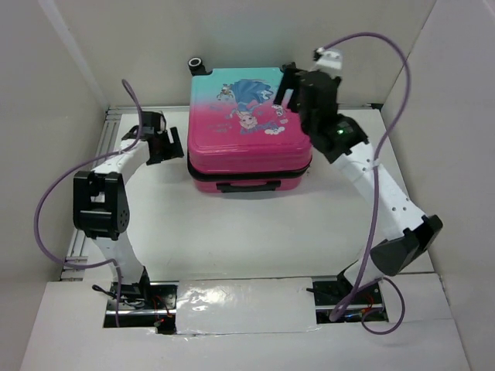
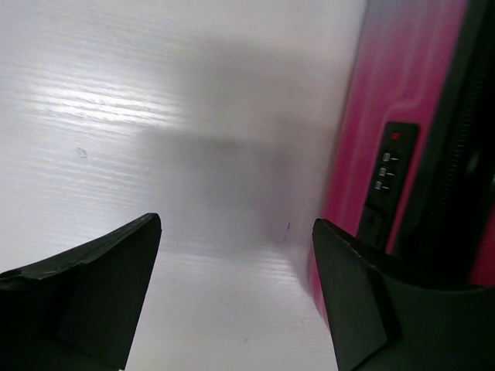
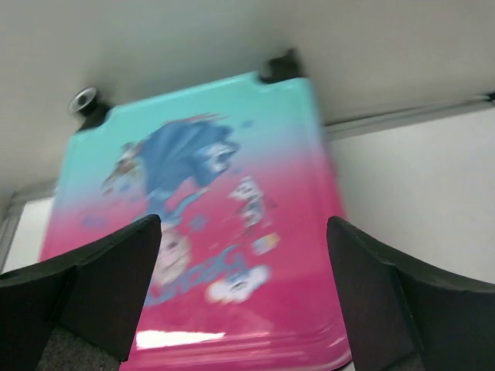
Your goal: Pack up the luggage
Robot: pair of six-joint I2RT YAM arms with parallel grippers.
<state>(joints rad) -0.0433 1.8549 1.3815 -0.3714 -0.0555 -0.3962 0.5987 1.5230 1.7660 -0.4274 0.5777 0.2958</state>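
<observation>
Right claw [image 3: 244, 232] is hanging with its fingers wide apart, holding nothing, and the luggage [image 1: 247, 124] is lying shut and flat just under it, picture side up. Black wheels [image 3: 83, 100] are sticking out at the luggage's far end, past this claw. Left claw [image 2: 236, 232] is also standing wide apart, holding nothing, low over the white table [image 1: 255, 232], with the luggage's pink side and little number lock [image 2: 387, 174] just to its right.
</observation>
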